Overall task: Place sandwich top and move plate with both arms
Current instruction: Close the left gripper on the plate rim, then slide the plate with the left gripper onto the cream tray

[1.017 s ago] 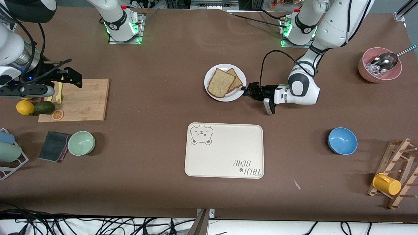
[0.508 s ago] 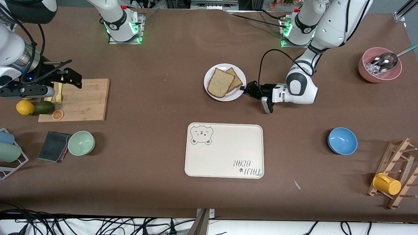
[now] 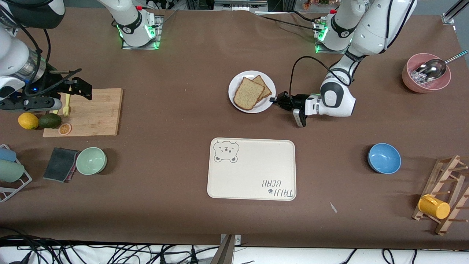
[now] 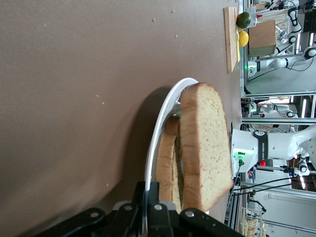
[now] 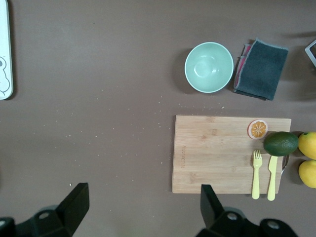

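Sandwich top (image 3: pixel 248 93), a light speckled wholemeal slice with a brown crust, lies on the round white plate (image 3: pixel 234 86) over a darker tan slice (image 3: pixel 265 87), on the brown bench midway between my two bases.

Front view: my left gripper (image 3: pixel 274 99) lies level with the bench at the plate's rim on the left arm's side, jaws pinched on that rim. My right gripper (image 3: pixel 78 88) waits over the edge of the bamboo cutting board (image 3: pixel 95 113), jaws spread. The cream rectangular tray with a bear drawing (image 3: pixel 253 170) lies nearer the camera than the plate.

Left wrist view: the plate's white rim (image 4: pixel 157 143) runs between my closed jaws; the sandwich top (image 4: pixel 205 148) leans on the tan slice (image 4: pixel 165 163).

Right wrist view: spread fingertips (image 5: pixel 74 202) above the board (image 5: pixel 217 153), a pale green bowl (image 5: pixel 209 67) and a dark folded cloth (image 5: pixel 261 69).
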You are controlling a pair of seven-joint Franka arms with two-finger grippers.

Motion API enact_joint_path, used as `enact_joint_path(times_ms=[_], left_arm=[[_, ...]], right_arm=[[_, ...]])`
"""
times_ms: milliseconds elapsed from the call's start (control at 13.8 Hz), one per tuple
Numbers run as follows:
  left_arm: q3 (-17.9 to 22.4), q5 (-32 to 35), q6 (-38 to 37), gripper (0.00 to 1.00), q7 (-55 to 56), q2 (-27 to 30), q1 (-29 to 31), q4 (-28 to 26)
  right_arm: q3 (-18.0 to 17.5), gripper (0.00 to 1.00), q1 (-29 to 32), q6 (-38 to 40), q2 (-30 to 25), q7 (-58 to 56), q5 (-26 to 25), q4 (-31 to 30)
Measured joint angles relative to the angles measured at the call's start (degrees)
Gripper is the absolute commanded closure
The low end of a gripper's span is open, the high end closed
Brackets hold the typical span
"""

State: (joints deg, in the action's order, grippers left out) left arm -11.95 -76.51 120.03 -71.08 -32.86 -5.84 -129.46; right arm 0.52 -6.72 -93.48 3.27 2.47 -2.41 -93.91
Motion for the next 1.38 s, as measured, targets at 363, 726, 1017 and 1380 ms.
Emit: enact_joint_path(times_ms=[363, 726, 1017, 1380], left_arm=[[0.02, 0.0, -0.04, 1.0, -0.01, 0.1, 0.09, 0.12], [0.06, -0.27, -0.23, 1.0, 2.33, 0.53, 1.33, 3.66], [0.42, -0.27, -0.24, 1.0, 6.44, 0.34, 2.07, 10.48], [2.37, -0.27, -0.19, 1.0, 13.51, -5.13, 2.74, 23.47]], right_arm=[[0.0, 0.0, 0.0, 0.0, 0.0, 0.0, 0.0, 0.0], [0.0, 0.0, 0.0, 0.0, 0.0, 0.0, -0.01, 0.0], [0.0, 0.0, 0.0, -0.01, 0.0, 0.0, -0.01, 0.0], [-0.01, 0.0, -0.01, -0.02, 0.0, 0.0, -0.01, -0.01]])
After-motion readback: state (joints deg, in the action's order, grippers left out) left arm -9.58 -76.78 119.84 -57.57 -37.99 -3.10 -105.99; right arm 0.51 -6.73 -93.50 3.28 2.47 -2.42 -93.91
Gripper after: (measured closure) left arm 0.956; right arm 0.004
